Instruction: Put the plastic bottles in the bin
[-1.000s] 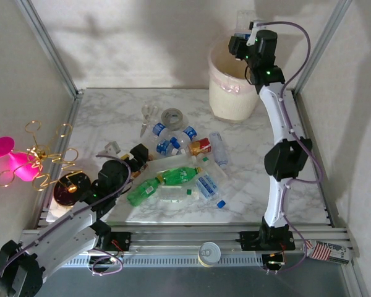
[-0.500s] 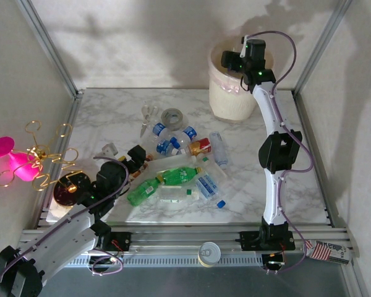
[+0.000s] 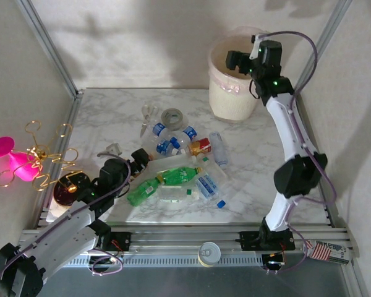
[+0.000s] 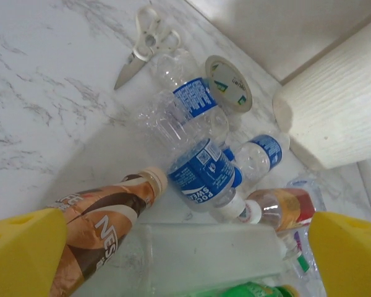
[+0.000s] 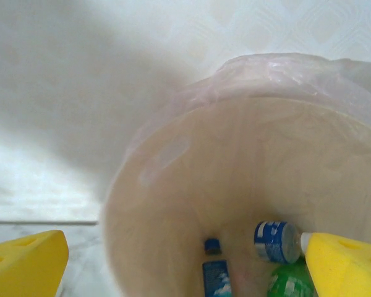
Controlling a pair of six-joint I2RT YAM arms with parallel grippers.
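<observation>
The bin (image 3: 232, 93) stands at the upper right of the top view, at the far side of the tabletop (image 3: 111, 117). The right wrist view looks down inside it, where a blue-labelled bottle (image 5: 277, 241) and a green bottle (image 5: 289, 286) lie at the bottom.

Most of the plastic bottles (image 3: 179, 176) lie in a loose heap mid-frame. They look empty, so probably light, thin-walled, slick and prone to roll or crumple. The safest hold seems to be across the labelled middle, square to the long axis.

The right gripper (image 3: 235, 60) hangs over the bin's mouth, jaws wide and empty. A second ago it held a clear bottle higher above the rim, and that bottle is now gone from it.

The left gripper (image 4: 185, 247), jaws wide apart, hovers low over a brown-labelled bottle (image 4: 99, 229) at the heap's left edge, having shifted only slightly.
</observation>
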